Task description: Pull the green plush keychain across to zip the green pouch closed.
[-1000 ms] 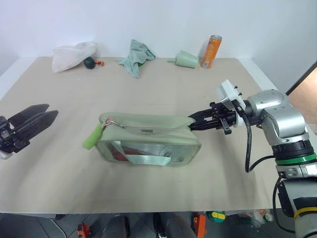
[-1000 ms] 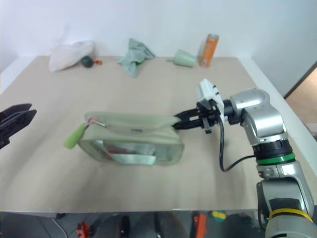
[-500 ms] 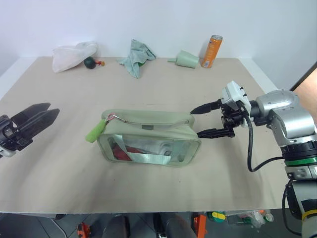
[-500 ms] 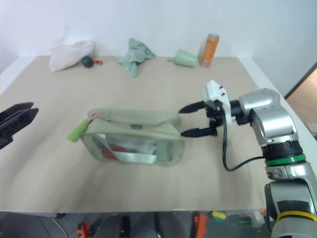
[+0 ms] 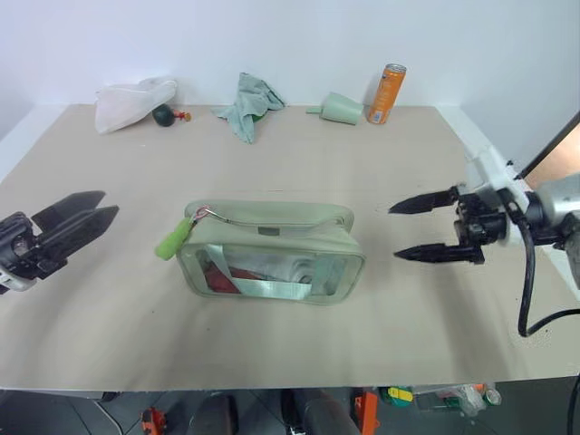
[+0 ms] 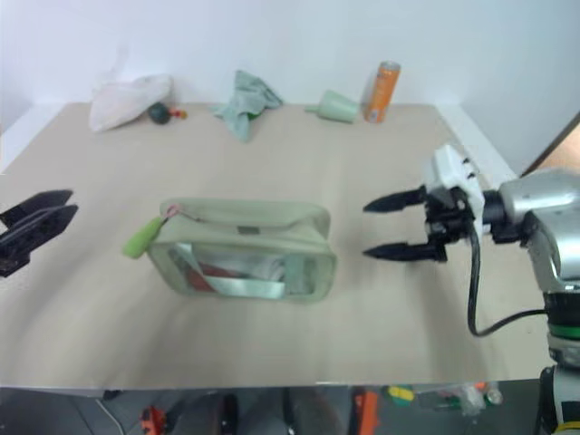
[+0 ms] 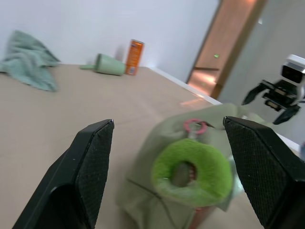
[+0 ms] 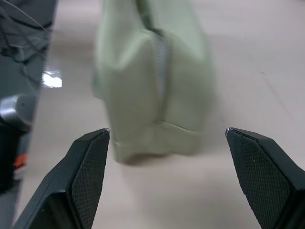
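Pouch first: the green pouch [image 5: 272, 254] lies on its long side near the middle of the table [image 5: 272, 353], clear window facing the front edge, a green strap running across that window. Through the plastic I make out something red toward the robot's left and something pale beside it, though I cannot tell what either is. The zipper runs along the top edge, and the green plush keychain [image 5: 172, 240] hangs off its end on the robot's left, resting against the pouch's corner and slanting down toward the tabletop.

The left gripper [image 5: 86, 216] hovers off the pouch's left end, apart from the keychain, its two black fingers spread and holding nothing. The right gripper [image 5: 426, 227] sits off the pouch's right end, clear of the fabric, fingers likewise spread wide and empty.

The table is a plain beige sheet. Along its far edge, against a white wall, lie a white cloth bag [image 5: 134, 101], a dark green ball [image 5: 163, 114] with a red tip just beside it, a crumpled teal rag [image 5: 249, 104], a pale green cup [image 5: 340, 109] tipped on its side, and an orange can [image 5: 387, 93] standing upright next to the cup
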Tool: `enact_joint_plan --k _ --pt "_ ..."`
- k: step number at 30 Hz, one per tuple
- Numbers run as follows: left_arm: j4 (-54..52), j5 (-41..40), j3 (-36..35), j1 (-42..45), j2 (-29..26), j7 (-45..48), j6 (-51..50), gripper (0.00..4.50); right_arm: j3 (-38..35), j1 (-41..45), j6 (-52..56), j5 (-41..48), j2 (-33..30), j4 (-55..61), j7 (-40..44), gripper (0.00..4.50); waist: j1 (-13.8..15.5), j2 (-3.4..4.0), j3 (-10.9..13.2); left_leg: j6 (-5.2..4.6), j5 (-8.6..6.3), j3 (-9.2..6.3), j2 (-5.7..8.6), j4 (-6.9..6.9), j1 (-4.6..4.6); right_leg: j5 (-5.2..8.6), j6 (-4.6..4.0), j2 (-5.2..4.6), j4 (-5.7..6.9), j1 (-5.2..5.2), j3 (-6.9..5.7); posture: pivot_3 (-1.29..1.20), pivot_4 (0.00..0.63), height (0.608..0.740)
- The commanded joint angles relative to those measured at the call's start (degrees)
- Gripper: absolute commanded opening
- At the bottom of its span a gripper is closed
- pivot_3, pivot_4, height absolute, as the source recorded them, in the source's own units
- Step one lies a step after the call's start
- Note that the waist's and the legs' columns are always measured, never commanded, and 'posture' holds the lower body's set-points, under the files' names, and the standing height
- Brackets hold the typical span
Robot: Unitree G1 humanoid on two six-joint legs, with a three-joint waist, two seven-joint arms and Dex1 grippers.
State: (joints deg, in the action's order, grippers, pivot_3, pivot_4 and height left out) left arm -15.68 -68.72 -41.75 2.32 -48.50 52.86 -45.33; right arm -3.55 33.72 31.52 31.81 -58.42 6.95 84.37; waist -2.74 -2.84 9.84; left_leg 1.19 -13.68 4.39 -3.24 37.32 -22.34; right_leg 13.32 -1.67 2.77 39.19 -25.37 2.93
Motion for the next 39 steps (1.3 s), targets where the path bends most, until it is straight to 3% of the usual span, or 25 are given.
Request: enact_joint_plan --k 1,17,23,29,34,39 --pt "-3.84 -0.88 2.37 1.79 -1.95 2.58 0.33 3.81 -0.54 0.01 3.15 3.87 1.83 6.51 -2.82 4.02 0.00 0.00 0.00 0.00 0.00 -0.01 0.00 0.03 0.01 -0.01 0.02 0.00 0.00 0.02 0.00 0.00 0.150 0.740" --pt "-13.22 -3.34 8.98 4.82 -2.72 5.74 0.64 3.81 5.15 -1.48 0.94 0.30 5.46 5.99 -5.78 4.02 0.05 0.00 0.00 -0.03 -0.02 -0.04 0.11 0.06 -0.08 0.01 0.06 0.00 -0.04 0.02 0.13 0.00 0.150 0.740" --pt "-11.94 -2.61 8.89 4.39 -1.70 4.80 1.60 3.81 5.46 -1.72 0.06 -0.44 6.14 4.53 -5.49 2.24 0.05 -0.01 0.00 -0.03 -0.01 -0.05 0.11 0.09 -0.07 -0.01 0.08 0.02 -0.03 0.04 0.12 0.00 0.150 0.740" --pt "-7.42 -3.52 6.62 4.86 0.81 0.73 2.57 3.81 5.82 -2.00 -0.57 -0.98 6.13 3.90 -4.81 0.02 0.05 -0.01 0.00 -0.03 -0.01 -0.05 0.11 0.09 -0.07 -0.01 0.08 0.02 -0.03 0.04 0.13 0.00 0.150 0.740" --pt "-2.45 1.59 5.81 0.06 2.67 -0.62 4.14 3.81 6.77 -1.71 -1.98 -3.27 6.89 3.00 -6.06 0.02 -0.07 0.00 -0.01 -0.03 -0.01 -0.01 0.09 0.08 -0.04 -0.01 0.08 0.03 -0.03 0.04 0.15 0.00 0.150 0.740" --pt "-2.88 0.76 4.76 -3.27 2.69 -0.17 3.40 3.81 7.30 -2.01 -2.71 -4.11 7.13 2.90 -5.88 0.02 0.06 -0.07 -0.04 -0.04 -0.02 -0.04 0.07 0.08 -0.04 0.00 0.06 0.03 -0.03 0.04 0.13 0.00 0.150 0.740"
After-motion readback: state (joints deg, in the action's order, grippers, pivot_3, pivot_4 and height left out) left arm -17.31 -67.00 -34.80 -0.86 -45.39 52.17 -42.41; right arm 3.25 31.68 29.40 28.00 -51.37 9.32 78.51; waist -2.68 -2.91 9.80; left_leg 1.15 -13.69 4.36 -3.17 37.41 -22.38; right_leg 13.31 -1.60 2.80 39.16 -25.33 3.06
